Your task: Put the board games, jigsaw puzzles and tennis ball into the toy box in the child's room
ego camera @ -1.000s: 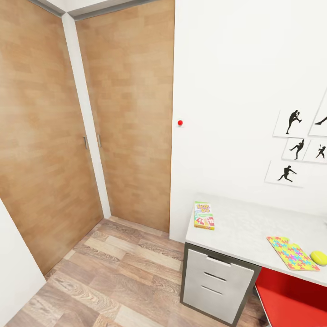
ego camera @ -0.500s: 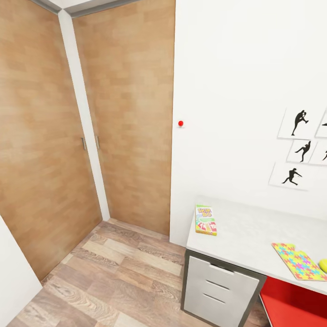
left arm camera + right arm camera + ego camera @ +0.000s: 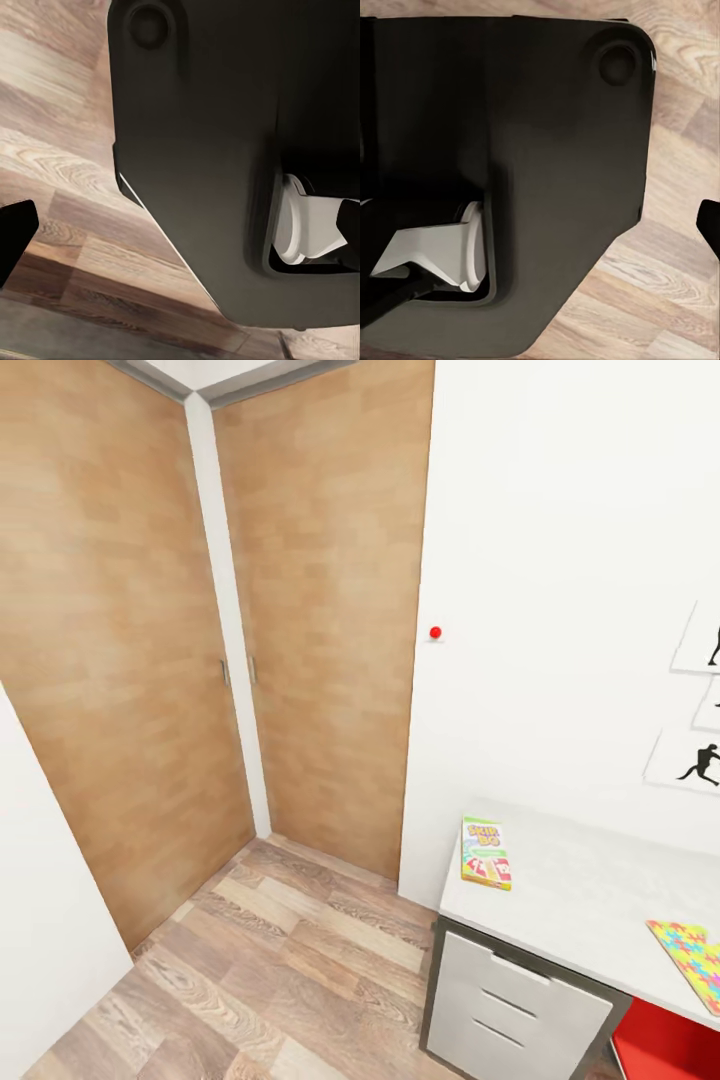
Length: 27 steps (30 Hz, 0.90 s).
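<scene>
One green-topped board game (image 3: 486,853), white table (image 3: 580,890)

Both arms tucked down low by the base

Each wrist cam looks down along the robot's dark body panel (image 3: 217,150) at plank floor; one black fingertip (image 3: 15,232) pokes in on the left, another (image 3: 711,225) on the right. Can't tell the jaws' state.

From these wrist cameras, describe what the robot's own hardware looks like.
Little shows. In the left wrist view a black fingertip pokes in beside a large matte dark grey body panel with a round recess and a white part set in it. The right wrist view shows a black fingertip beside a similar dark panel. No cables or markings show.
</scene>
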Tool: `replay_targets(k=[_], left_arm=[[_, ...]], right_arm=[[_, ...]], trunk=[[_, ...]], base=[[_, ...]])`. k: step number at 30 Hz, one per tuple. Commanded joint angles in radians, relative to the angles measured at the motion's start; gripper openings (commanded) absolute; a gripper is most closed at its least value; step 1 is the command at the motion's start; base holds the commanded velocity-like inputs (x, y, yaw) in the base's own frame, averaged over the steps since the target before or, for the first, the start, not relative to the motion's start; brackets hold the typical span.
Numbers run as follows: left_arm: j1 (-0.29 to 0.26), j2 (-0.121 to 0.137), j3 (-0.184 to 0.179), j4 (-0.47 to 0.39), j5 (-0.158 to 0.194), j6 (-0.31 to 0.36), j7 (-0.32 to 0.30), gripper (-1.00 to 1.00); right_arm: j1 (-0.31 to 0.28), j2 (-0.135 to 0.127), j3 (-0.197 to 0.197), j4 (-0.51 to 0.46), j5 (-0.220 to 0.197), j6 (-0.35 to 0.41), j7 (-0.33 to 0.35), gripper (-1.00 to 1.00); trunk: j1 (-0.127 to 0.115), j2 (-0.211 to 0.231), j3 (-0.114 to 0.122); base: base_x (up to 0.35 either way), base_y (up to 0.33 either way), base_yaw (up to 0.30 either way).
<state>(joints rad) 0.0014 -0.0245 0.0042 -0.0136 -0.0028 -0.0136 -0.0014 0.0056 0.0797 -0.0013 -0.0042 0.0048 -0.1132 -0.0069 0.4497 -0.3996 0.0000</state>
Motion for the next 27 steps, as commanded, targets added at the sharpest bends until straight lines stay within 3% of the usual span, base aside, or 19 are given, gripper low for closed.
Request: replay_targets(k=[1,27], left_arm=[[0.0,0.0,0.0,0.0,0.0,-0.001,0.0,1.0],[0.0,0.0,0.0,0.0,-0.001,-0.002,0.0,1.0]], right_arm=[[0.001,0.0,0.0,0.0,0.001,-0.006,-0.001,1.0],[0.001,0.006,-0.001,0.001,-0.005,-0.021,-0.002,1.0]], trunk=[[0.0,0.0,0.0],[0.0,0.0,0.0]], base=[[0.0,0.0,0.285],[0.0,0.0,0.289]])
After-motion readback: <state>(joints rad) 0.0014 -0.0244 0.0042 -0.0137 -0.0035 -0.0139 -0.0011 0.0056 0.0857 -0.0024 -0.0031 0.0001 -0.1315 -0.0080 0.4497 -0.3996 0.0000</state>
